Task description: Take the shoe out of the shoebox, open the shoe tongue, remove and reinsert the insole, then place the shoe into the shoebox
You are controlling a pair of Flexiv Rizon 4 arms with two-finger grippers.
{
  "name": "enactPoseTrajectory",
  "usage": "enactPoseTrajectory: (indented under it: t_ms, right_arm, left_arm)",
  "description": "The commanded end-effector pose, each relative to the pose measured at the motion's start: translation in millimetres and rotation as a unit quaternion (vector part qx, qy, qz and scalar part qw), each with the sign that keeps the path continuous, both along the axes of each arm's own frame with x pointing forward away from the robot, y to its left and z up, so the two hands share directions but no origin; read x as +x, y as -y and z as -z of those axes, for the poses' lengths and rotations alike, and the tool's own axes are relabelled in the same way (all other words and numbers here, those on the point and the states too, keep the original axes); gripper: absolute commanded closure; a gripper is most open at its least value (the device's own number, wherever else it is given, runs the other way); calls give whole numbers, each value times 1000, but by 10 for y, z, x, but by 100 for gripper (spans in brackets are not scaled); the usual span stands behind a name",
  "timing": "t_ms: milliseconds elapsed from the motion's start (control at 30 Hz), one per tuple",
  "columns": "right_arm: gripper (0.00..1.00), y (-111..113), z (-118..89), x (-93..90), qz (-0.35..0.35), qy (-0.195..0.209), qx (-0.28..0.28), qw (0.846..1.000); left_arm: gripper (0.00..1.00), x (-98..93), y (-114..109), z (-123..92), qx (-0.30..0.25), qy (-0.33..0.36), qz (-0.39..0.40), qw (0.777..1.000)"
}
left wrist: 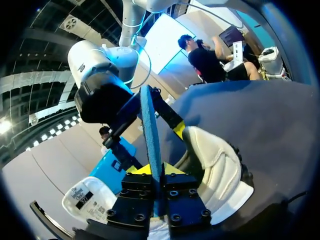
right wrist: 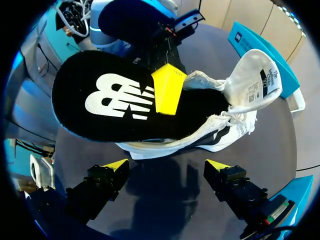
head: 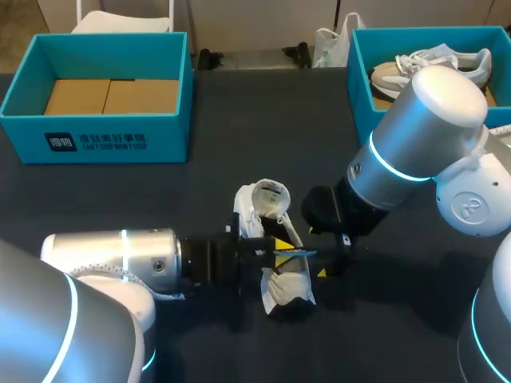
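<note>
so closest in, the left gripper [left wrist: 150,171] is clamped narrow on the insole [right wrist: 115,100], pinching it by its edge about midway along; in the left wrist view you only see its thin blue rim standing up between the fingers; the insole hangs right over the white sneaker [right wrist: 235,125], which sits on its sole on the dark table [head: 239,112] roughly in the middle, out of either box; its tongue [right wrist: 256,80] is folded well back so the mouth is open; my read is we're in the insole part of the job, can't honestly tell whether it's on the way out or going back in, though one end looks like it's at the shoe's opening; just past the shoe the right gripper [right wrist: 167,167] hovers with fingers spread wide, holding nothing, low over the table beside the sneaker; if it's going back in, I'd get that free gripper onto the shoe to pin it down, otherwise the sneaker will just slide; feed the toe end in first at a shallow angle, keep the tongue out of the way, and don't let the foam fold on itself; farthest back there's a teal shoebox [head: 112,140] on the left with only brown cardboard showing inside, and another teal box [head: 359,80] on the right with a second sneaker [head: 431,64] in it
</note>
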State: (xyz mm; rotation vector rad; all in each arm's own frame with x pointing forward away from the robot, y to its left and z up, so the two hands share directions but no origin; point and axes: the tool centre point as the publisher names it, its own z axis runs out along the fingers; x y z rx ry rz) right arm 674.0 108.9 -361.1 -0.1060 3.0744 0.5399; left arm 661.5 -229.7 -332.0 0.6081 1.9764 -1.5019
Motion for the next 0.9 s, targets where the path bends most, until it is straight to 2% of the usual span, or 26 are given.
enactPoseTrajectory:
  t_ms: [33,167,233,267,300,333,367,567,900]
  right_arm:
    - [0,-9,9,-9,1,1,-1,1000]
    - [0,-9,9,-9,1,1,-1,1000]
    - [0,-9,9,-9,1,1,-1,1000]
    - [0,-9,9,-9,1,1,-1,1000]
    - [0,-9,9,-9,1,1,-1,1000]
    - [0,-9,9,-9,1,1,-1,1000]
    - [0,-9,9,-9,1,1,-1,1000]
    - [0,-9,9,-9,1,1,-1,1000]
    - [0,-9,9,-9,1,1,-1,1000]
  left_arm:
    - [83,-111,-101,-124,-5,-1,6,1000]
    - [78,-171,-70,-171,-9,2,14,1000]
    - [79,-192,-50,-175,-10,3,16,1000]
    - [81,-202,-40,-178,-10,3,18,1000]
    - [87,-211,-29,-179,-10,4,20,1000]
    - [99,-223,-17,-182,-10,5,22,1000]
    - [100,-231,-1,-182,-10,5,24,1000]
    - [100,-246,54,-125,-8,28,28,999]
    - [100,-24,43,75,11,26,9,1000]
